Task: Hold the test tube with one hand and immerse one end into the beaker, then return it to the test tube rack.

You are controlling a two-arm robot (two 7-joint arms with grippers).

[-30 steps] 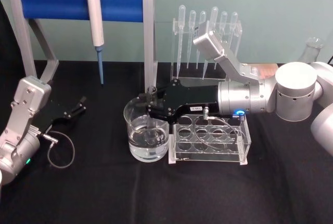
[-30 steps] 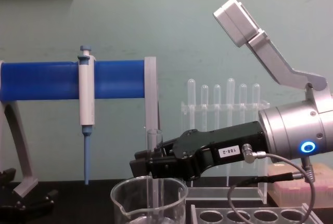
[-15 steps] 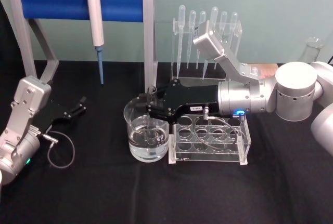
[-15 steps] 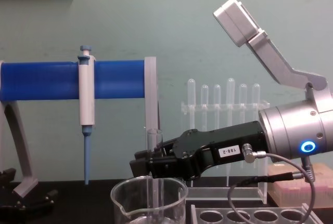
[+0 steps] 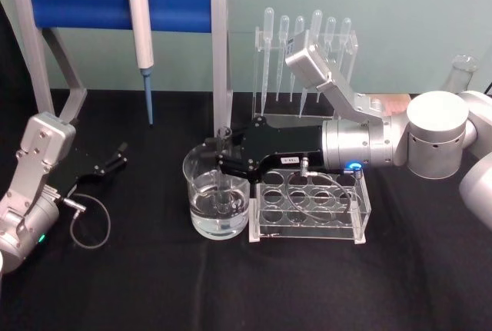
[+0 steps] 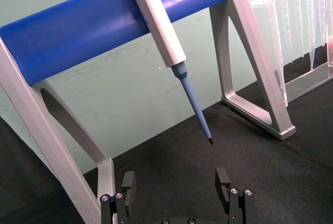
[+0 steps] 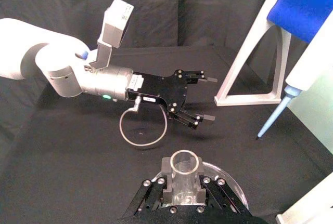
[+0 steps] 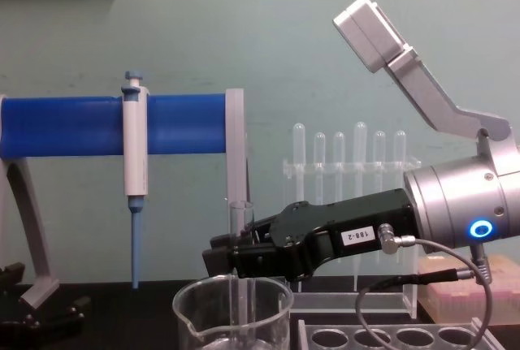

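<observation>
Standing upright, the tube (image 8: 240,222) is pinched by the right claw (image 5: 221,163), lower end inside the beaker (image 5: 201,220) — the rack (image 5: 311,227) lies at 3 o'clock; the left claw (image 5: 114,157) is parked, spread, at 9.

— Is there any writing you can read from here?
— Just one spot for you: a white label (image 8: 359,235) on the black body of the right claw (image 8: 231,257), back from its fingertips towards the wrist. In the chest view it reads "188-2".
— And in the head view?
— The same label's print is too small for you to read.
</observation>
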